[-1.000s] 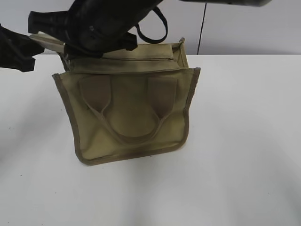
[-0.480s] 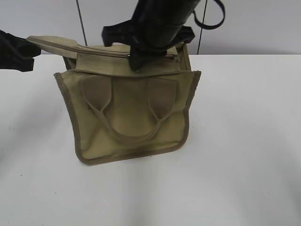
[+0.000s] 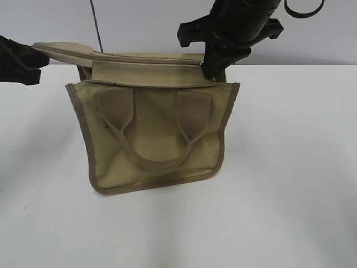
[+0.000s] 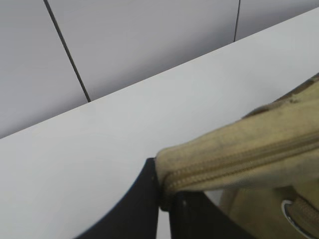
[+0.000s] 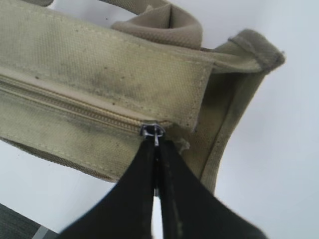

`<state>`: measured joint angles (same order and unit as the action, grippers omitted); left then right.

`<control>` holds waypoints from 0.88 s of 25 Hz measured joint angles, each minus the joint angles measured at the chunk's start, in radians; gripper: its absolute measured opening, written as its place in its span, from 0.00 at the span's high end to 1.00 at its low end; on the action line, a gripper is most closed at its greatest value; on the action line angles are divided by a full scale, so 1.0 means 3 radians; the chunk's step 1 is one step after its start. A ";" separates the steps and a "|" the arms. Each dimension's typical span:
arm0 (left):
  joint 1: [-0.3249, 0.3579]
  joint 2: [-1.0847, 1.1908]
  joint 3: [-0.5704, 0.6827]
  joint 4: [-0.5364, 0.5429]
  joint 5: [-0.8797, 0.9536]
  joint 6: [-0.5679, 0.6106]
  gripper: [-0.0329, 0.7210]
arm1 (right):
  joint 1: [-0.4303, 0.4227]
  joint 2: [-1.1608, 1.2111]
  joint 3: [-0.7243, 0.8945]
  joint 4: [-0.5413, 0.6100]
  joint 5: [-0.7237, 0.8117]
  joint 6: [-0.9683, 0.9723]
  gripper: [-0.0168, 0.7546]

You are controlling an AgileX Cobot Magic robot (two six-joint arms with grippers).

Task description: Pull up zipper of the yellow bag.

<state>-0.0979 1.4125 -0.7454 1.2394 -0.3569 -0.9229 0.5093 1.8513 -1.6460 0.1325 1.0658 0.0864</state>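
The yellow bag [image 3: 153, 134] stands upright on the white bench [image 3: 290, 167], a little left of centre in the exterior view, its loop handle [image 3: 153, 151] hanging flat against the near face. The zipper [image 5: 75, 112] runs along the top of the bag. In the right wrist view its teeth are meshed from the left edge up to the slider [image 5: 152, 130], which sits near the bag's right end, just short of the side panel.

The right gripper [image 5: 156, 144] comes down on the bag's top right corner. Its black fingers are pressed together on the slider's pull tab, with almost no gap between them.

The left gripper [image 4: 167, 199] is at the opposite end. It is clamped on the left tip of the zipper tape and holds that end stretched out sideways, past the bag's left edge and clear of the bench. In the exterior view this end [image 3: 50, 50] juts out towards the left arm.
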 joint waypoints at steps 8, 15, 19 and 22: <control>0.0003 0.0060 0.0003 -0.0007 0.0055 -0.0031 0.90 | -0.0004 -0.0004 -0.0004 -0.0076 0.0150 -0.0113 0.84; 0.0012 0.0065 0.0003 -0.0293 0.0669 -0.0074 0.25 | -0.0025 -0.0094 -0.0004 -0.0172 0.0185 -0.0288 0.31; -0.0082 0.0065 0.0003 -0.0668 0.1424 -0.0084 0.22 | -0.0025 -0.0262 -0.0004 -0.0172 0.0150 -0.0366 0.27; -0.0310 0.0065 0.0003 -0.0863 0.1883 -0.0077 0.23 | 0.0008 -0.0374 -0.0004 -0.0261 0.0182 -0.0385 0.26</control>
<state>-0.1909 1.4319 -0.7445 0.9805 0.2080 -0.9460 0.5117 1.7390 -1.6471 0.0541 1.1204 -0.0292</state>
